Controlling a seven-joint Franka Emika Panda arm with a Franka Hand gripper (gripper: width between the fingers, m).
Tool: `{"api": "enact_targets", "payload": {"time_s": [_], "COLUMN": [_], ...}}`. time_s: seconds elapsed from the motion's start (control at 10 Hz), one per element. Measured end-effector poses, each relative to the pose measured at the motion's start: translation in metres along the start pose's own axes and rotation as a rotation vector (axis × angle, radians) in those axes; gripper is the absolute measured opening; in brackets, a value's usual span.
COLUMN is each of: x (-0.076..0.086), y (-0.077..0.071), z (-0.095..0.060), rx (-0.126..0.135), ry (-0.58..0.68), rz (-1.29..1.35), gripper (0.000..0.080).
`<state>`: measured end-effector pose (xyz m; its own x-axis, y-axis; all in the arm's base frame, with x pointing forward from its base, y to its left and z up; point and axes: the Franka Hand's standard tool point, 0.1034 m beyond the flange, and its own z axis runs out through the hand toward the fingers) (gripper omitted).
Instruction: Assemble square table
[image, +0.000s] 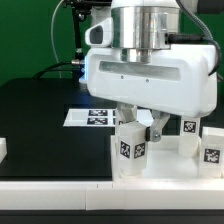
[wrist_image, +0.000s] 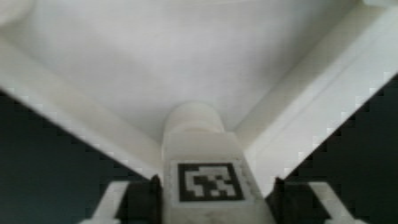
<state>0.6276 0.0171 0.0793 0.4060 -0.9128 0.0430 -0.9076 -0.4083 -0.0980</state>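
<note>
The white square table top (image: 172, 166) lies at the front of the black table. One short white leg (image: 131, 148) with a black-and-white tag stands upright at the top's corner. My gripper (image: 141, 120) holds the top of that leg. In the wrist view the leg (wrist_image: 210, 150) rises between my gripper (wrist_image: 214, 206) fingers (wrist_image: 121, 206). The black table shows on each side of the leg, and the jaws are closed on it. Behind it spreads the table top's (wrist_image: 196, 50) inner corner with its raised rim.
Two more tagged white legs (image: 190, 127) (image: 212, 151) stand at the exterior view's right, close to the arm. The marker board (image: 92, 117) lies behind the gripper. A small white piece (image: 3, 148) sits at the left edge.
</note>
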Motion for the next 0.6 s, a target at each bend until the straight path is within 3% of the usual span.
{"api": "enact_targets", "payload": {"time_s": [0.3, 0.6], "x": [0.0038, 0.0017], "y": [-0.0027, -0.0026], "z": [-0.0001, 0.0001], "rx": [0.075, 0.070], "ry": [-0.082, -0.076], "rz": [0.457, 0.398], "gripper": [0.0290, 0.0290]}}
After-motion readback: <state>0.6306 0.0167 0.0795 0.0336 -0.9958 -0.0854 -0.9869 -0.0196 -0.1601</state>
